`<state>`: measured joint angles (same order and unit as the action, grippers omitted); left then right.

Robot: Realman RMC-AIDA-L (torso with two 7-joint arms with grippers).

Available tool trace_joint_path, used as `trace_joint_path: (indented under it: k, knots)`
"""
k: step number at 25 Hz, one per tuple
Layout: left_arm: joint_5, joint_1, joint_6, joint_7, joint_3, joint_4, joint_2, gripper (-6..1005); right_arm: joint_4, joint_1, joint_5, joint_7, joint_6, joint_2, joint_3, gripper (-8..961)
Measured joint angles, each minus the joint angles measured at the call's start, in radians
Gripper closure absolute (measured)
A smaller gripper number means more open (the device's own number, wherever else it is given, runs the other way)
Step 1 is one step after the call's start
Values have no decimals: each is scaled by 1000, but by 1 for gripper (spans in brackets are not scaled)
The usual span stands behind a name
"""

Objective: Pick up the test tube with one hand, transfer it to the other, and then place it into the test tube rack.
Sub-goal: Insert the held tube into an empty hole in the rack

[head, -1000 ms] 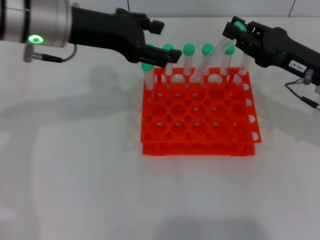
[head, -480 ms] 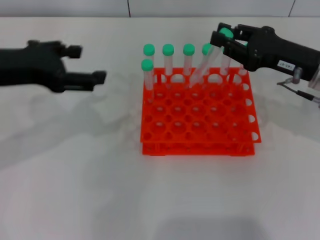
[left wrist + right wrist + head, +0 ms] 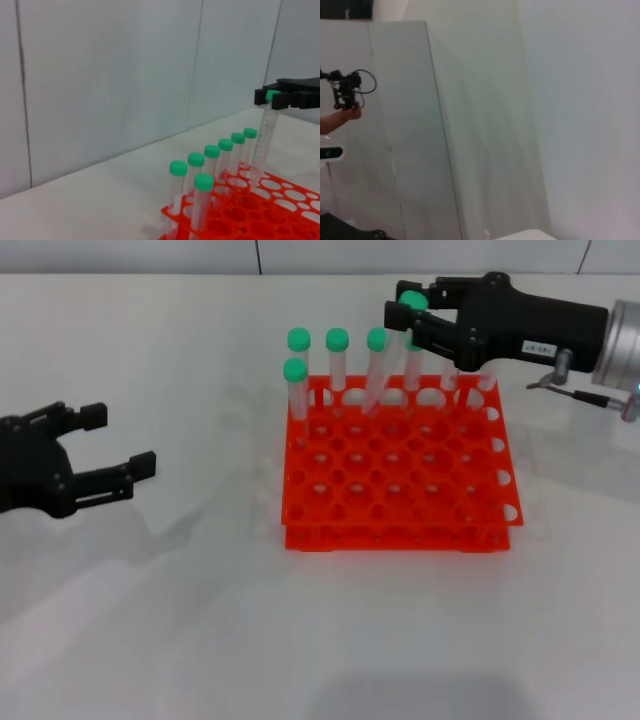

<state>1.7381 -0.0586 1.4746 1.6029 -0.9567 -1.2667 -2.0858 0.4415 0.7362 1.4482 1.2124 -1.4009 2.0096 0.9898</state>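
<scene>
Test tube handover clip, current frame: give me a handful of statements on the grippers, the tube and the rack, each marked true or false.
1. The right gripper is clamped on the green cap end of the test tube. True.
2. The held tube stands upright. False: it leans, its lower end at the back rows of the test tube rack.
3. The left gripper is open and holds nothing. True.
4. The left gripper hovers directly over the rack. False: it is out to the rack's left, above the table.
5. The rack's front rows are full of tubes. False: the other green-capped tubes stand at the back and back-left; the front holes are empty.
</scene>
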Motion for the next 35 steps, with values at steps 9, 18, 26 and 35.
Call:
trace_joint_path:
  k: [9,18,26,35]
  knots:
    - [-49,-6,6,-169,52,181,2,126,10,84,3,50,82,-2,76,687]
    - [-54,-13,0,-194,62,217,2,127,3,125,9,74,161,7,144,687]
    - [-55,-24,3,-195,62,235,2,127,5,120,3,65,203,14,187,687]
    - [-56,-25,-1,-237,66,268,3,127,9,114,-11,52,224,14,184,687]
